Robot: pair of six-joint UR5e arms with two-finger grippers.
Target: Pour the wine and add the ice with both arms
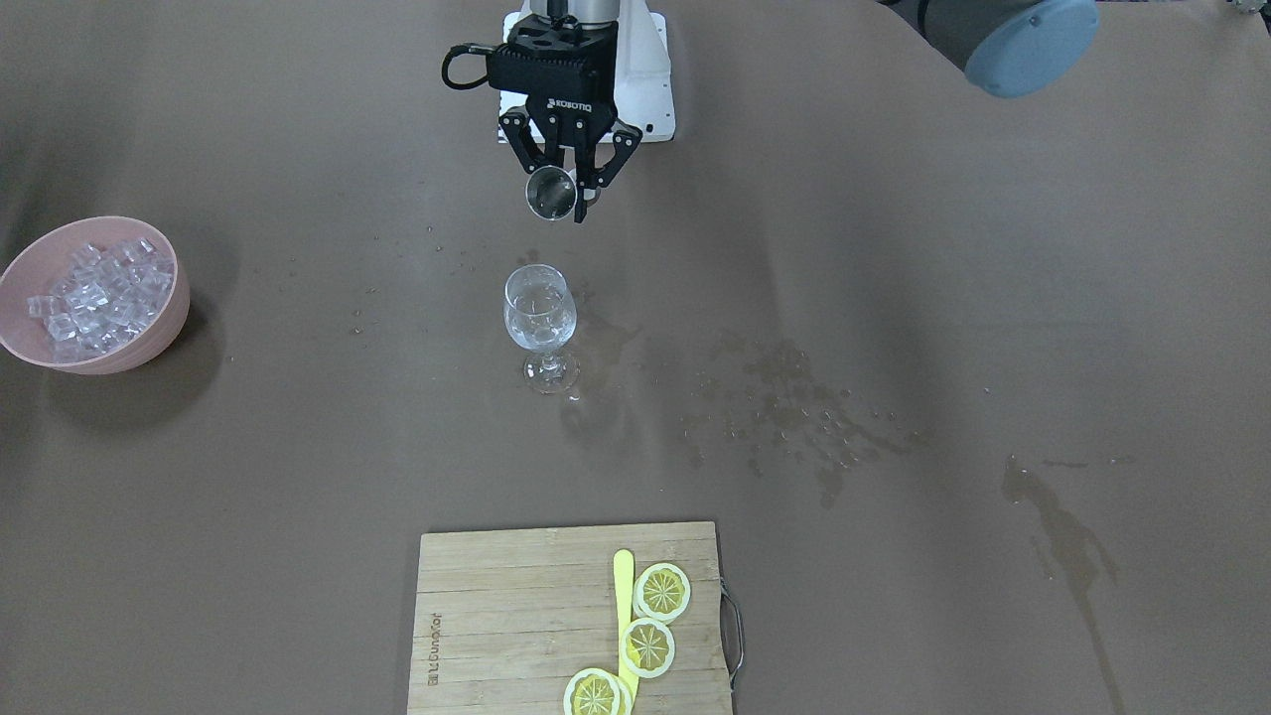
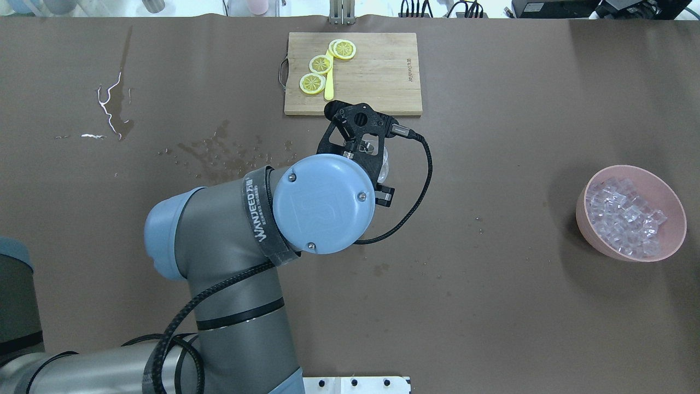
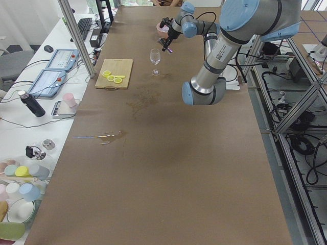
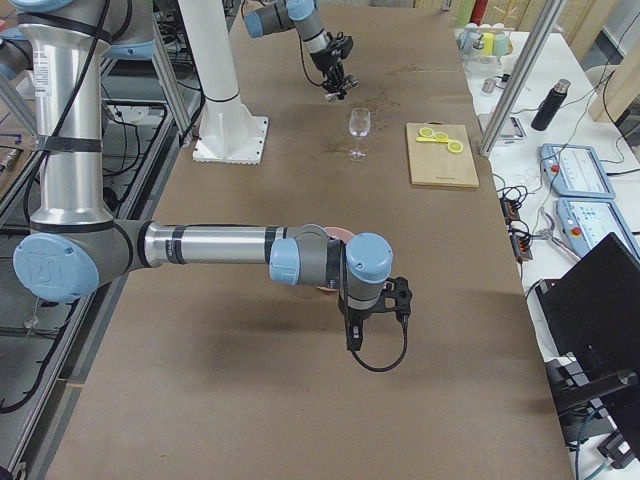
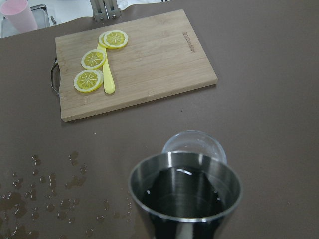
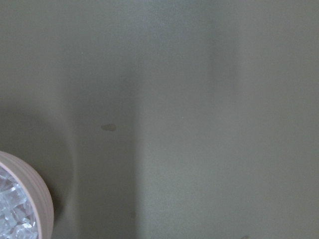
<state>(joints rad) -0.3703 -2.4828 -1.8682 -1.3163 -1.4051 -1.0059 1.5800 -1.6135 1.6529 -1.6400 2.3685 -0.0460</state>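
A wine glass [image 1: 539, 308] stands mid-table with a small amount of clear wine [image 1: 539, 325] in it. My left gripper [image 1: 564, 184] is shut on a small steel cup [image 1: 551, 194] and holds it tilted, above the glass and on the robot's side of it. In the left wrist view the cup [image 5: 185, 199] looks nearly empty, with the glass rim [image 5: 194, 144] just beyond it. The ice [image 1: 94, 288] fills a pink bowl [image 1: 169, 328]. My right gripper [image 4: 375, 320] hangs beside that bowl; I cannot tell whether it is open or shut. The right wrist view shows mostly bare table, with the bowl's rim [image 6: 42, 204] and some ice in a corner.
A wooden cutting board [image 1: 496, 616] with lemon slices [image 1: 662, 591] and a yellow stick lies at the operators' edge. Wet splashes [image 1: 794, 407] and a long streak [image 1: 1062, 536] mark the brown table. The white pedestal [image 1: 650, 79] stands behind the left gripper.
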